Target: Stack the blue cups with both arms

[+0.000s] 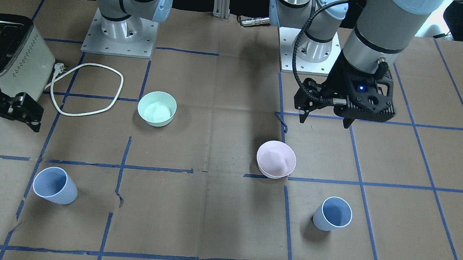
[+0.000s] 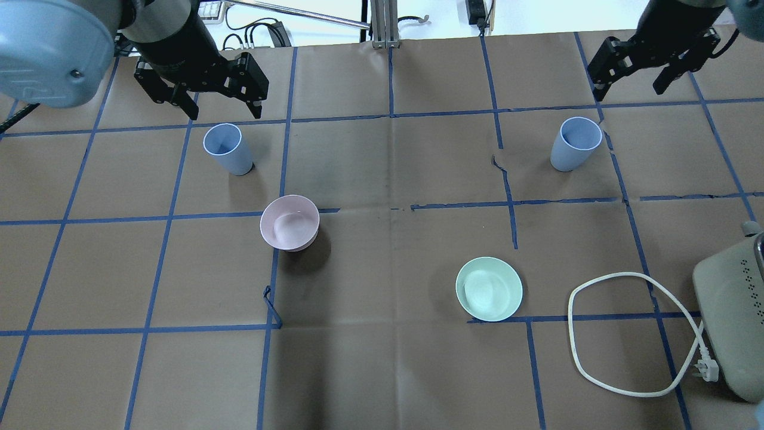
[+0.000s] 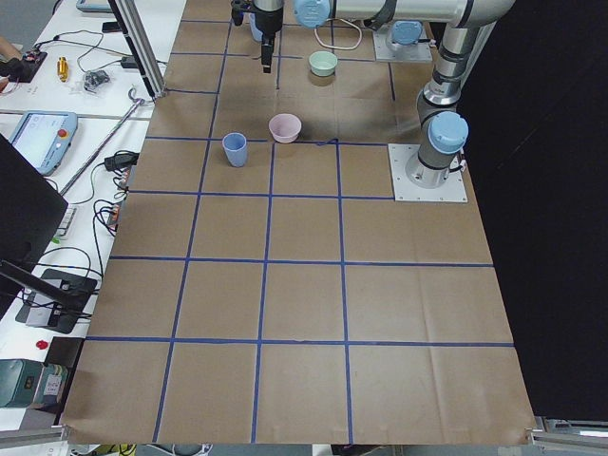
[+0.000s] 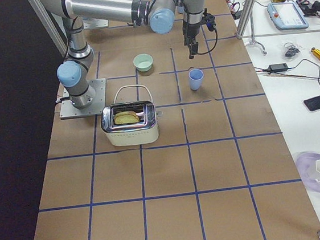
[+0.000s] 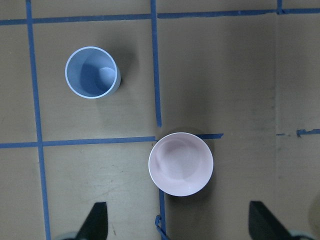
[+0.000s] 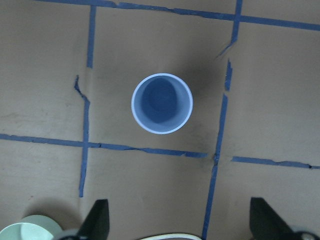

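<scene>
Brown-paper tabletop [image 2: 388, 370], blue tape grid. Two cups, upright, well apart: left cup [image 2: 227, 149] roughly below my left gripper [image 2: 225, 112], right cup [image 2: 573, 143] below my right gripper [image 2: 629, 92]. Both hang high, fingers spread, empty. Right wrist view has its cup about centred; left's sits off to one side, pink bowl [image 5: 180, 164] nearer middle. One green bowl [image 2: 489, 288] too.

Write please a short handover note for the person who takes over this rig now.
The left gripper is open and empty, raised above the table.
The right gripper is open and empty, also raised.
The left blue cup and the right blue cup stand upright on the table, far apart.
The pink bowl and the green bowl stand apart from them.
Done: nothing grasped or stacked.
Left: grasp the cups, then put one into the other.
</scene>
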### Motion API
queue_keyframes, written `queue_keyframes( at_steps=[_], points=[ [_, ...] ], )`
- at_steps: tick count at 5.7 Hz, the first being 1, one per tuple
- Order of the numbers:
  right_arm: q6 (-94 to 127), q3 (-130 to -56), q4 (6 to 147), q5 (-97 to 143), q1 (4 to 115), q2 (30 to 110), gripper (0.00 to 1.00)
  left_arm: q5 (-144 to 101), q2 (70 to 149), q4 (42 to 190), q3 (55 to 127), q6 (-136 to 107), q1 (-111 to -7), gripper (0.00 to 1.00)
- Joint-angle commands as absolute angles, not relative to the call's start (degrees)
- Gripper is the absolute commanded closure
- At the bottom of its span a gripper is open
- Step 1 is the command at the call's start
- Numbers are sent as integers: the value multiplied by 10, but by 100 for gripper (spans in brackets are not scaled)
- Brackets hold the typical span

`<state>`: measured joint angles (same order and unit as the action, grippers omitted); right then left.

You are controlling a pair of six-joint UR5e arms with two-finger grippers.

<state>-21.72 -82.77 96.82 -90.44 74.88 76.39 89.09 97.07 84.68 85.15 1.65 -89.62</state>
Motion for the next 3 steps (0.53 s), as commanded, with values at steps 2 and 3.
queue_keyframes(
  at_steps=[2,3],
  points=[
    [-247,-852,1052,-904,719,702,0,891,1078,697,855,44,-872,1],
    [-231,-878,1110,-903,722,678,0,891,1114,656,856,45,-872,1]
  ],
)
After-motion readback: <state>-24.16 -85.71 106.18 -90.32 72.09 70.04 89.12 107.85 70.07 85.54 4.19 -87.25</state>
